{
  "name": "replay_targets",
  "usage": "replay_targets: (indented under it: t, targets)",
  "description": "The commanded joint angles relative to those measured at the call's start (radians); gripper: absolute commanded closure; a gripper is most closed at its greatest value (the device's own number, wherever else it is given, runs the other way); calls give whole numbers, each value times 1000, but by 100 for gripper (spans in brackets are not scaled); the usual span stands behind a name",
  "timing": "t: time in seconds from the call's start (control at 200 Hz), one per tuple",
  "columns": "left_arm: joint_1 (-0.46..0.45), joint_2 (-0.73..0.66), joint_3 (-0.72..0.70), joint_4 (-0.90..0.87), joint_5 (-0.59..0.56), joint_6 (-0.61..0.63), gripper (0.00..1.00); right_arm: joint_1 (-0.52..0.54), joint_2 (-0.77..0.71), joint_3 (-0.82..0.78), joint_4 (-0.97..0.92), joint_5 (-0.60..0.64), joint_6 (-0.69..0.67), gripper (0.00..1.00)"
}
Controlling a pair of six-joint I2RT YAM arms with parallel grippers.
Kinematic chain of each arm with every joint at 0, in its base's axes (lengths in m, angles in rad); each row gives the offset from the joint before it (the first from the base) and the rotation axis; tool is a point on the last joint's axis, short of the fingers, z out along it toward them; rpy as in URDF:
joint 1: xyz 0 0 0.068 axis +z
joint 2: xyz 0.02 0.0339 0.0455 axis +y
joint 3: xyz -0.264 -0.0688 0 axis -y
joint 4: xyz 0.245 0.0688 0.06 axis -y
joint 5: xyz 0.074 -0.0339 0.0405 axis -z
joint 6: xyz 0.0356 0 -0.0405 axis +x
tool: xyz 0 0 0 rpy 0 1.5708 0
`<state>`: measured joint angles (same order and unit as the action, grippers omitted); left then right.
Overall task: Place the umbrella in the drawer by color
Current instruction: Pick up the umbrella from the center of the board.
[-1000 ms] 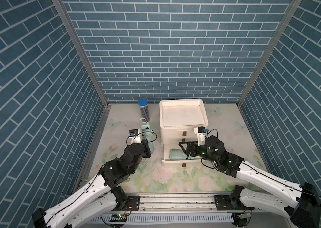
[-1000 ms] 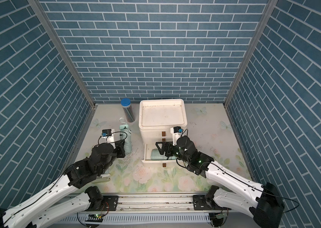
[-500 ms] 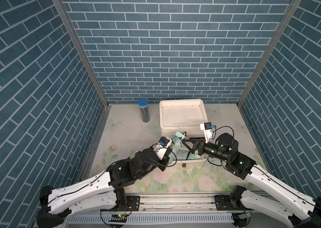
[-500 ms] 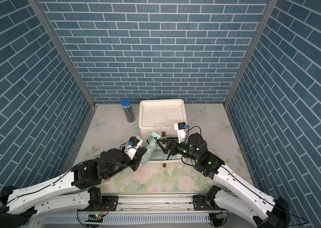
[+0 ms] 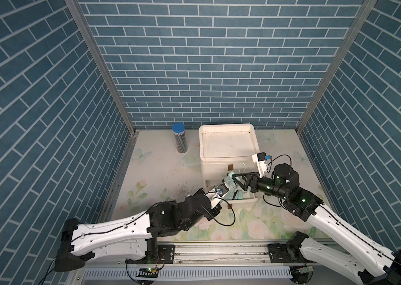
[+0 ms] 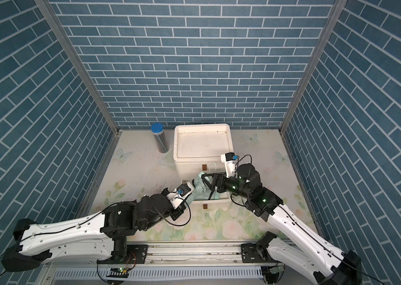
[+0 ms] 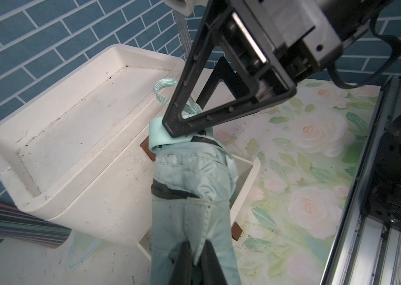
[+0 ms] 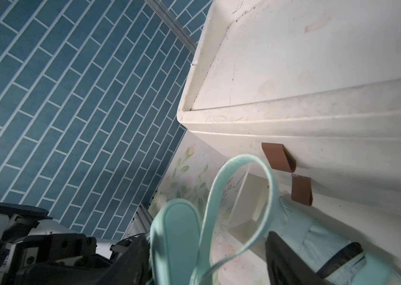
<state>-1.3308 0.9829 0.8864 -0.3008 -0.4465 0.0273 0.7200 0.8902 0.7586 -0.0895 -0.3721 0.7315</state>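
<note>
A folded pale mint umbrella [image 7: 192, 177] stands tilted over the open lower drawer [image 5: 242, 201] of the white cabinet [image 5: 226, 145]. My left gripper [image 7: 195, 249] is shut on its fabric at the lower end, seen in both top views [image 5: 227, 193] [image 6: 189, 195]. The mint handle [image 8: 177, 237] with its strap loop [image 8: 268, 187] points up toward the cabinet front. My right gripper [image 8: 207, 256] is open and straddles that handle, with one finger against it and the other apart. It reaches in from the right [image 5: 235, 185].
A second pale umbrella [image 8: 313, 232] with a dark strap lies in the open drawer. The upper drawer is closed, with a brown tab [image 8: 278, 156]. A striped dark cylinder with a blue cap [image 5: 179, 140] stands left of the cabinet. Rails run along the front edge.
My left arm carried the umbrella from left of the cabinet over to the open drawer. My right gripper rose a little above the drawer and came around the handle.
</note>
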Motion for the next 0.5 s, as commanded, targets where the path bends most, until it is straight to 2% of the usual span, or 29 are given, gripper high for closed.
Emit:
replay_targets:
  t: [0.0, 0.16, 0.36, 0.45, 0.495]
  targets:
    - [-8, -16, 37, 57, -28, 22, 100, -2, -1, 3, 35, -87, -19, 33]
    - [-10, -13, 37, 57, -26, 20, 100, -2, -1, -11, 57, -121, -20, 45]
    - [-18, -1, 42, 63, -29, 31, 100, -2, 20, -13, 64, -136, -18, 52]
    - [-18, 2, 37, 70, -31, 34, 100, -2, 23, -15, 71, -146, -17, 63]
    - [-19, 2, 34, 72, -32, 36, 100, -3, 23, -15, 72, -148, -16, 74]
